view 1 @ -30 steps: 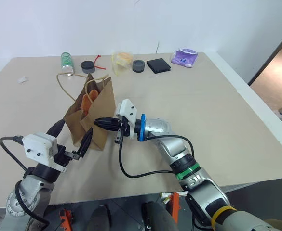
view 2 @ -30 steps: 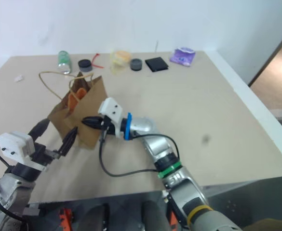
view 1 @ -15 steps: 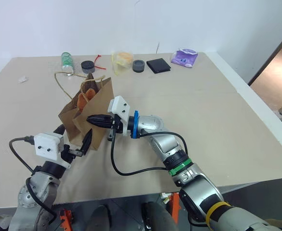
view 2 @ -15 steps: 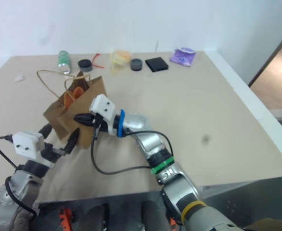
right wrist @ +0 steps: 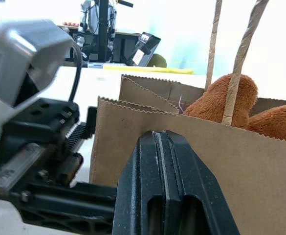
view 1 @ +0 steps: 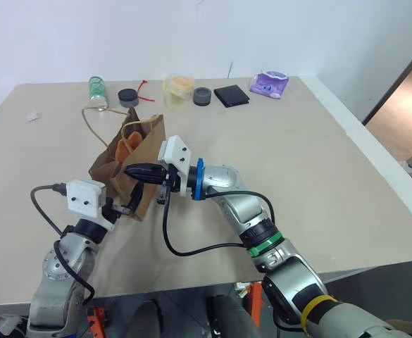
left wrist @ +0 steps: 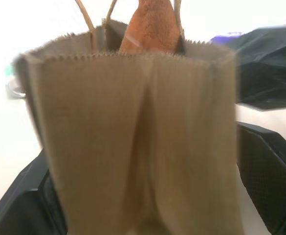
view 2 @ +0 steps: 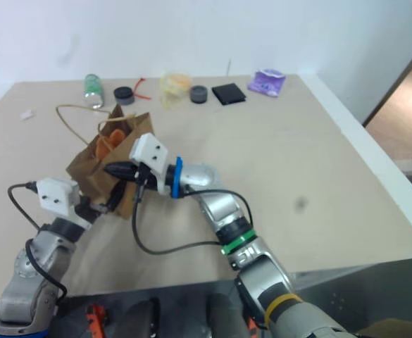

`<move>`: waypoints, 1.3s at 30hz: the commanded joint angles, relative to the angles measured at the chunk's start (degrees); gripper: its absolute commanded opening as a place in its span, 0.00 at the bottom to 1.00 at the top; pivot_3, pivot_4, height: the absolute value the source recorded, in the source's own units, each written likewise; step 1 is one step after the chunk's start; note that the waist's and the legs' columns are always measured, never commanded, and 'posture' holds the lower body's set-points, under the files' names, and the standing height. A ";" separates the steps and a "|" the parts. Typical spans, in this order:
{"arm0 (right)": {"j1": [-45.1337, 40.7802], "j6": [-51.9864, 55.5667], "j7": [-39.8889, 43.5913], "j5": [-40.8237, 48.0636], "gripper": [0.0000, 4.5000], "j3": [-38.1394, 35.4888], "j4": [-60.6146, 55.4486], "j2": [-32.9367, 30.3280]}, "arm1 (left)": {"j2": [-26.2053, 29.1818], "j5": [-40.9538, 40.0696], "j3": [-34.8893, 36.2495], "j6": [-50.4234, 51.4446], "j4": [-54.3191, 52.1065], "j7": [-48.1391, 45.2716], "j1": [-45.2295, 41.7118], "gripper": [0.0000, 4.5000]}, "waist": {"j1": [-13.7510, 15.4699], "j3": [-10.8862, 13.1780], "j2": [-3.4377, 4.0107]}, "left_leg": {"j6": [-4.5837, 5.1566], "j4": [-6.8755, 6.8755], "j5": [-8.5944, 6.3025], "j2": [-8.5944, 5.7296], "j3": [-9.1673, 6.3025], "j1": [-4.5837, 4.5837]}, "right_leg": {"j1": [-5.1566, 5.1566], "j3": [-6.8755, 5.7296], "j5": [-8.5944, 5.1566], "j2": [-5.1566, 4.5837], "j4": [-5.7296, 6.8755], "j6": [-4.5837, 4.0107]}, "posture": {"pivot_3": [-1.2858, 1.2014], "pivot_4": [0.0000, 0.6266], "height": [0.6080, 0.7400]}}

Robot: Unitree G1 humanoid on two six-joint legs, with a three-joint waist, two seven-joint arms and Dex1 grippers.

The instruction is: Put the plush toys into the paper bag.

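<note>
The brown paper bag (view 1: 144, 163) stands tilted on the table, left of centre, its tan loop handles (view 1: 93, 127) trailing away. A brown fuzzy plush toy (view 1: 127, 146) sticks out of its mouth and shows behind the handles as plush toy (right wrist: 222, 100). My left gripper (view 1: 126, 201) is open at the bag's near lower end, and the bag (left wrist: 133, 142) fills the gap between its two fingers (left wrist: 267, 181). My right gripper (view 1: 134, 171) is shut, pointing sideways, its tips (right wrist: 166, 147) against the bag's side wall just below the rim.
Along the table's far edge lie a green bottle (view 1: 97, 90), two dark rolls (view 1: 128, 96) (view 1: 203, 96), a clear bag with yellow contents (view 1: 179, 86), a black square (view 1: 231, 95) and a purple packet (view 1: 269, 84). The table's right edge (view 1: 375, 162) drops off.
My left gripper has come forward toward the bag, and its fingers now straddle the bag's lower end. My right gripper and the bag have shifted slightly left.
</note>
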 commanded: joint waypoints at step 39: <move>0.36 30.43 17.96 27.86 0.00 -24.00 -5.72 -31.55 | 31.55 -21.95 0.04 5.60 6.38 -54.02 -4.91 0.01 | -1.35 0.13 0.15 | 0.18 -0.15 -0.12 0.01 -0.05 -0.10 | -0.12 0.02 -0.28 0.11 -0.01 -0.12 | 0.52 0.24 1.00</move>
